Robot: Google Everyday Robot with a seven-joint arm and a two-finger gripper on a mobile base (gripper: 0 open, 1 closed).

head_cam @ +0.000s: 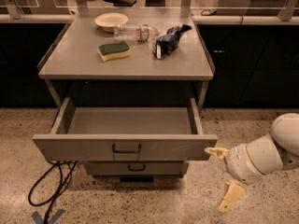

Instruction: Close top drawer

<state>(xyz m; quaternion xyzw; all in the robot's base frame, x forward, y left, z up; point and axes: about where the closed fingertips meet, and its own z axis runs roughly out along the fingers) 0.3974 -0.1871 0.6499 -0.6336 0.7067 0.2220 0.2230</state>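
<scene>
while the top drawer [84,146] stood pulled out at centre frame, the gripper [215,179] hung at lower right, fingers [232,196] spread apart.

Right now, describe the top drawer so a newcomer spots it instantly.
Start at the grey metal table in the middle of the view. Directly under its top sits the wide, shallow grey metal drawer, pulled out and empty, with the robot's open pincer near its right front corner. Unlike the narrower grey drawer front below it, it spans the table's width and juts well forward.
</scene>
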